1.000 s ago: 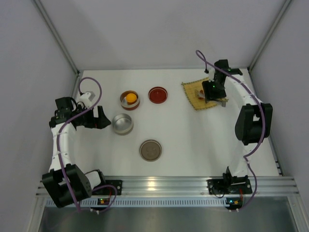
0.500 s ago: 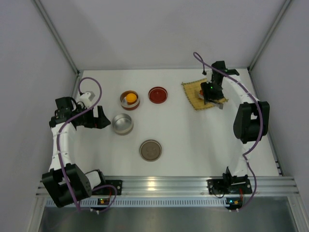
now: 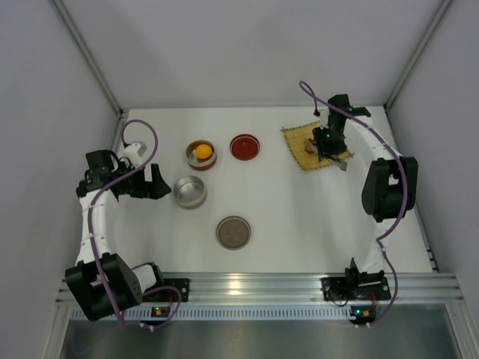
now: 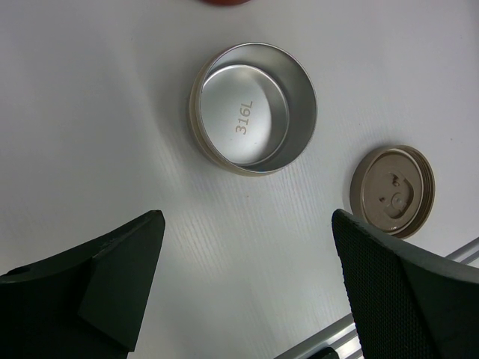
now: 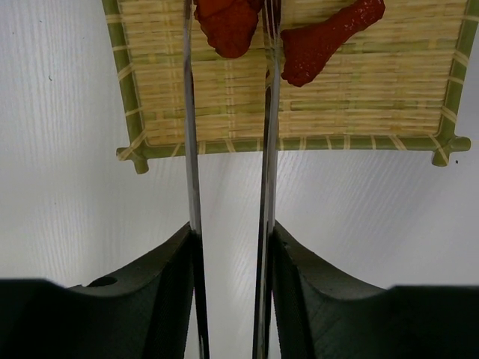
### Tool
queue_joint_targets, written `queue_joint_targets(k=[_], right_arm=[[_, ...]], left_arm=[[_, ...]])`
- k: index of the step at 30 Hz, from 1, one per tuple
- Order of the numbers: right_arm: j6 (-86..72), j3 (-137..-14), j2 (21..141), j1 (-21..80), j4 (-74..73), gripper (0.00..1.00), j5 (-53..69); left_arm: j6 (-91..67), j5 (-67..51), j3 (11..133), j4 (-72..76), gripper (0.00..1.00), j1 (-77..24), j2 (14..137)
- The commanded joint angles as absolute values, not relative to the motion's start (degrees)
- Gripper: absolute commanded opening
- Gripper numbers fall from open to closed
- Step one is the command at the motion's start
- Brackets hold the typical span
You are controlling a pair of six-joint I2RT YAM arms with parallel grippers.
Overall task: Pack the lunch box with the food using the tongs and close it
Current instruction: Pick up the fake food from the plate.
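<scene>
Right gripper (image 5: 230, 239) is clamped on the slim silvery metal tongs (image 5: 191, 149). The tong arms stand narrowly apart, straddling one red-brown food lump (image 5: 224, 26) on the yellow bamboo mat (image 5: 299, 105). A second lump (image 5: 322, 41) lies just beside it. Left gripper (image 4: 247, 247) stands fully open and empty to the left of the round steel tin (image 4: 254, 108). The orange ball (image 3: 203, 152) sits in another tin (image 3: 212, 160).

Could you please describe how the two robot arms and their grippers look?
The left arm and right arm have white links and bulky black joint housings. A purple cable runs along each. The left gripper and right gripper each have two broad matte-black fingers. A green light glows on the right wrist.
</scene>
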State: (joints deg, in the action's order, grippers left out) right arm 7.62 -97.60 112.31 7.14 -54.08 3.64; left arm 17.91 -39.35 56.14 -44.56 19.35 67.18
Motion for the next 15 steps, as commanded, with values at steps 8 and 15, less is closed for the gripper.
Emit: queue_joint_targets(k=[8, 15], right_arm=[[8.2, -97.6, 112.1, 7.9, -51.8, 0.54, 3.0], [8.3, -98.0, 112.5, 7.8, -51.9, 0.51, 3.1]], left_arm=[[17.9, -40.1, 57.0, -42.0, 0.98, 19.4, 66.7], [18.1, -39.9, 56.7, -41.9, 0.98, 19.5, 66.9]])
